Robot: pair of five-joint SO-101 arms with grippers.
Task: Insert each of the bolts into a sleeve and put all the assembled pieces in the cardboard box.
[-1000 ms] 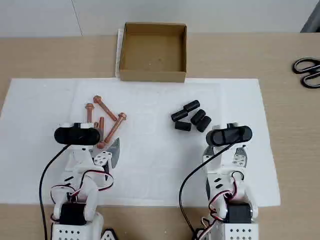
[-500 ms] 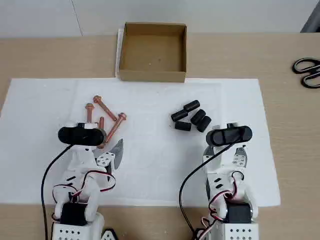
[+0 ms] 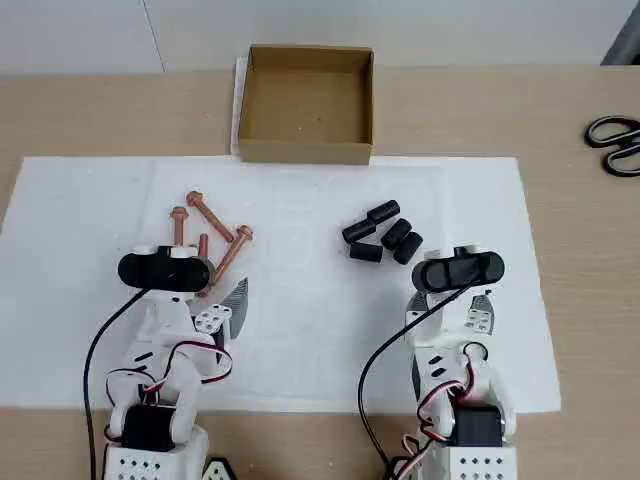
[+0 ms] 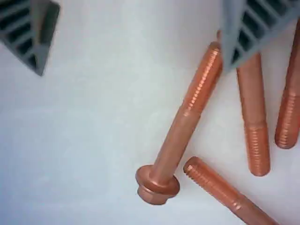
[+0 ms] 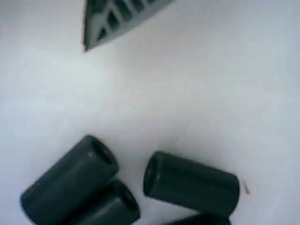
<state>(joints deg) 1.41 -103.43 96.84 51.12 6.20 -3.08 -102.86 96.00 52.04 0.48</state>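
The left gripper [image 4: 133,68] hangs low over the copper bolts [image 3: 210,235], jaws wide apart and empty. One fingertip [image 4: 239,37] overlaps the threaded end of a bolt [image 4: 187,122]. Whether the right gripper [image 3: 476,308] is open cannot be told; it sits just short of the black sleeves [image 3: 383,232]. Both heaps lie on the white sheet [image 3: 300,320], with the cardboard box [image 3: 305,151] at its far edge.

The bolts [image 3: 212,218] on the left are copper-orange with finely ridged threads, and the sleeves [image 3: 397,233] on the right are matte black. The sheet [image 3: 300,320] is plain white, the table [image 3: 560,110] pale tan wood, the cardboard box [image 3: 305,152] brown, the scissors [image 3: 628,143] black.
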